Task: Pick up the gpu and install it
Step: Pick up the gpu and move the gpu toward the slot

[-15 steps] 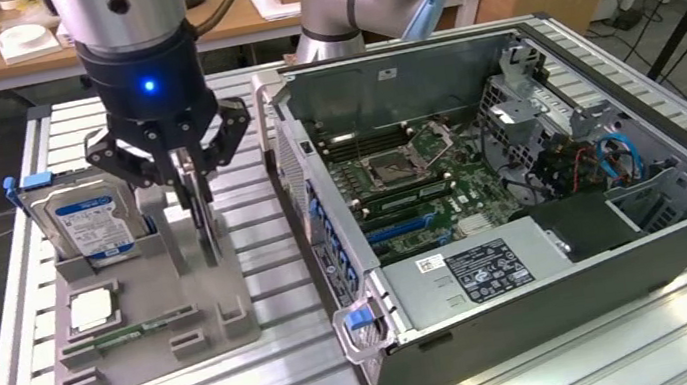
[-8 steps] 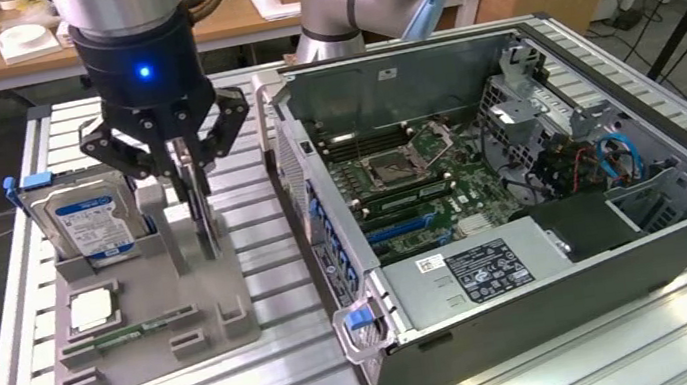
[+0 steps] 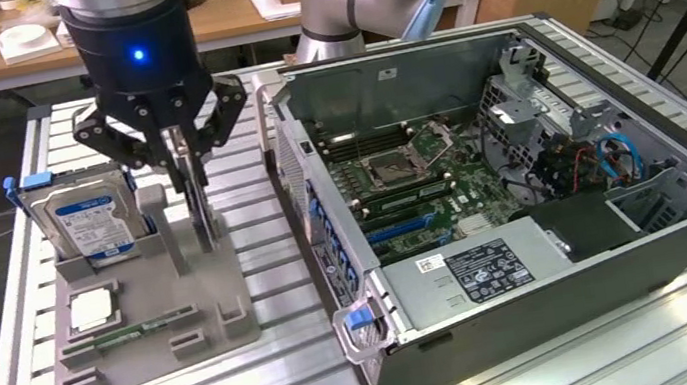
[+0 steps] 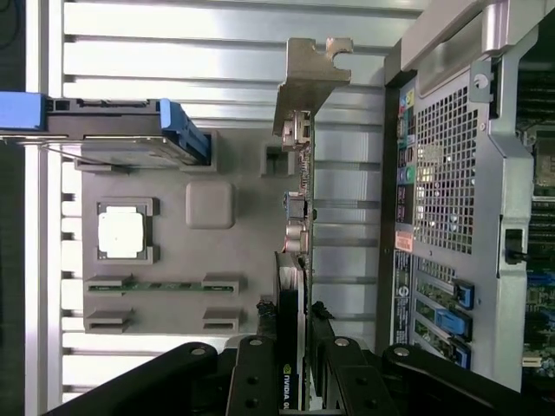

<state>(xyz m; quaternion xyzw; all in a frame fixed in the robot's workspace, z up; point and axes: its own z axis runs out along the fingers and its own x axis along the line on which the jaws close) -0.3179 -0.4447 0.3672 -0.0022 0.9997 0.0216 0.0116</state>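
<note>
The gpu (image 3: 201,218) is a thin black card held on edge, hanging straight down from my gripper (image 3: 188,179) over the right part of the grey holder (image 3: 203,338). My fingers are shut on its upper edge. In the wrist view the gpu (image 4: 296,225) runs away from my gripper (image 4: 292,355), with its silver bracket (image 4: 310,78) at the far end. I cannot tell whether its lower edge is clear of the holder's slot. The open computer case (image 3: 673,237) lies to the exterior view's right of the card.
A hard drive (image 3: 85,224) in a blue carrier stands in the holder at the exterior view's left. A processor chip (image 3: 91,311) and a green memory stick (image 3: 134,333) lie in front of it. Inside the case are the motherboard (image 3: 401,169) and blue slots (image 3: 400,230). The case wall (image 4: 447,173) is across a strip of bare table from the card.
</note>
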